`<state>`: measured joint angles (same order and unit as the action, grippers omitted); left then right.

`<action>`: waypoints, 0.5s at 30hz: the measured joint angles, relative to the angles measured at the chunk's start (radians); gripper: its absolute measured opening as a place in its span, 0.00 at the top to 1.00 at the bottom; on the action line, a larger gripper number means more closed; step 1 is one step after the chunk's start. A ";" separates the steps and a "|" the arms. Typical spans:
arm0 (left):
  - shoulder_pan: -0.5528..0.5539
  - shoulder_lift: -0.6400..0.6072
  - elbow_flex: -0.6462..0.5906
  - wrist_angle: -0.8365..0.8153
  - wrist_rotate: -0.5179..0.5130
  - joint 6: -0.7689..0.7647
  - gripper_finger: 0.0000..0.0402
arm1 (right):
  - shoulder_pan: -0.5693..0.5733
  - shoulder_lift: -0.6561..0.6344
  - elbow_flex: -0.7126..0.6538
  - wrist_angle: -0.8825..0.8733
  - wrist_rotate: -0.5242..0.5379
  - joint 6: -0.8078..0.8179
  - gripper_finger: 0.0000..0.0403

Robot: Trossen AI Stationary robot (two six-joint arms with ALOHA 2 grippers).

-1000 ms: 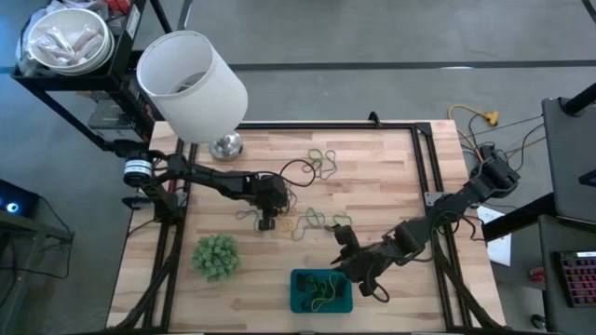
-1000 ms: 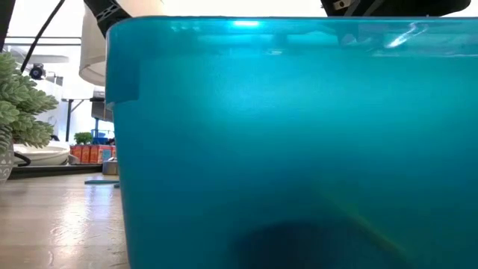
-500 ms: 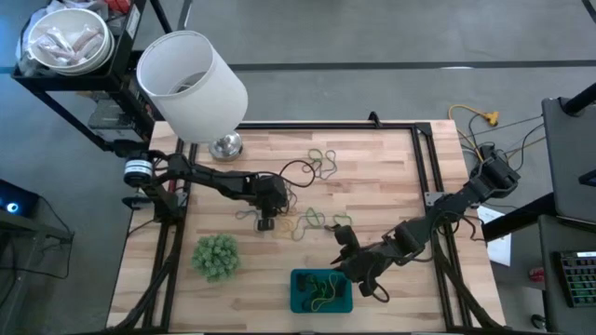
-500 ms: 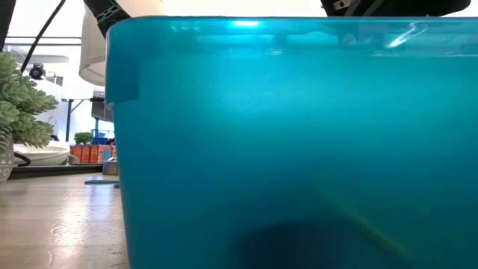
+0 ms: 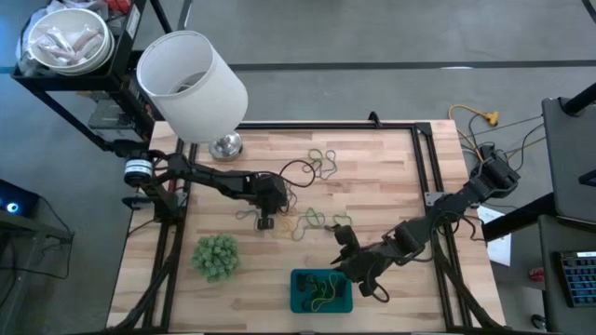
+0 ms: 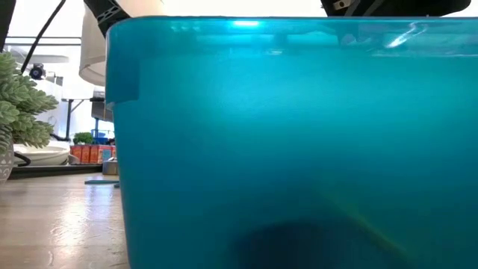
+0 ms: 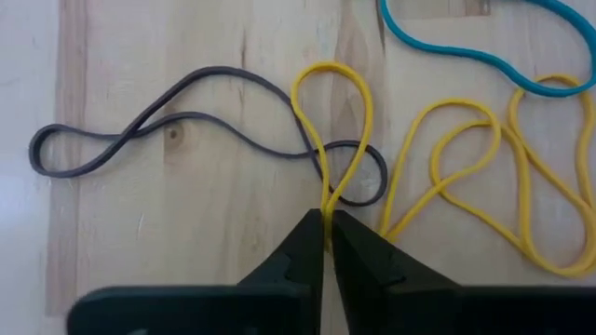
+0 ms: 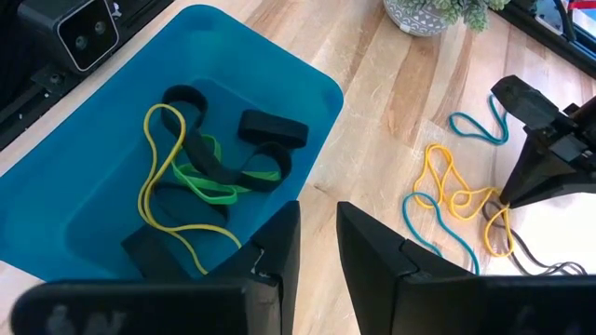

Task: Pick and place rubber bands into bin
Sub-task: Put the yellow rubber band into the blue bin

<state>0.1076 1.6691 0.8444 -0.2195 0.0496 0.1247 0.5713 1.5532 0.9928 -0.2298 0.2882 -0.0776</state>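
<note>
High view, table (image 5: 391, 177): a wooden top with both dark arms reaching over it.
White lampshade (image 5: 191, 84): big and round, at about 10 o'clock from the table's middle.
Green plant (image 5: 216, 256): in a pot, at about 8 o'clock near the table's left edge.
Bin (image 5: 301, 296): a small teal tray at 6 o'clock by the front edge. In the right wrist view, the bin (image 8: 84, 167) holds a yellow band, a green band and black ones.
Right gripper (image 5: 346, 270): just beside the bin's 1 o'clock corner, fingers a little apart, holding nothing.
Left gripper (image 5: 266, 221): down on the table near the middle, at the left end of the loose bands.
Loose rubber bands (image 5: 312, 221): scattered near the table's middle.
Yellow band (image 7: 333, 121): pinched tight at its end by the left gripper's fingertips (image 7: 303, 244).
Grey band (image 7: 177, 130): flat on the wood, crossing the yellow band.
</note>
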 joint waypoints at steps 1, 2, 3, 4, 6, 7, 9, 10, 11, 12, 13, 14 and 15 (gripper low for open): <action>0.001 0.000 0.000 0.000 -0.001 0.005 0.99 | 0.000 0.000 0.000 0.000 0.000 0.000 0.83; 0.001 0.000 0.001 0.000 -0.003 0.006 0.99 | 0.000 0.000 0.000 0.000 0.000 0.000 0.83; 0.001 0.000 0.004 0.000 -0.004 0.006 0.99 | 0.000 0.000 0.000 0.000 0.000 0.000 0.83; 0.001 0.000 0.007 0.001 -0.004 0.006 0.99 | 0.000 0.000 0.000 0.000 0.000 0.000 0.83; 0.001 -0.002 0.011 0.001 -0.011 0.014 1.00 | 0.000 0.000 0.000 0.000 0.000 0.000 0.83; 0.001 -0.006 0.012 0.001 -0.024 0.014 1.00 | 0.000 0.000 0.000 0.000 0.000 0.000 0.83; 0.000 -0.018 0.013 0.000 -0.058 0.015 1.00 | 0.000 0.000 0.000 0.000 0.000 0.000 0.83; -0.001 -0.025 0.014 0.002 -0.070 0.015 1.00 | 0.000 0.000 0.000 0.000 0.000 0.000 0.83; -0.002 -0.032 0.014 0.001 -0.084 0.016 1.00 | 0.000 0.000 0.000 -0.001 0.000 0.000 0.83; -0.003 -0.037 0.014 0.000 -0.101 0.016 1.00 | 0.000 0.000 0.000 -0.001 0.000 0.000 0.83; -0.005 -0.045 0.014 0.002 -0.119 0.016 1.00 | 0.000 0.000 0.000 -0.001 0.000 0.000 0.83; -0.007 -0.053 0.014 0.002 -0.139 0.018 1.00 | 0.000 0.000 0.000 -0.001 0.000 0.000 0.83; -0.011 -0.060 0.014 0.005 -0.162 0.021 1.00 | 0.000 0.000 0.000 -0.002 0.000 0.000 0.83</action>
<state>0.0961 1.6089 0.8585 -0.2147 -0.1126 0.1454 0.5716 1.5532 0.9928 -0.2314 0.2886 -0.0776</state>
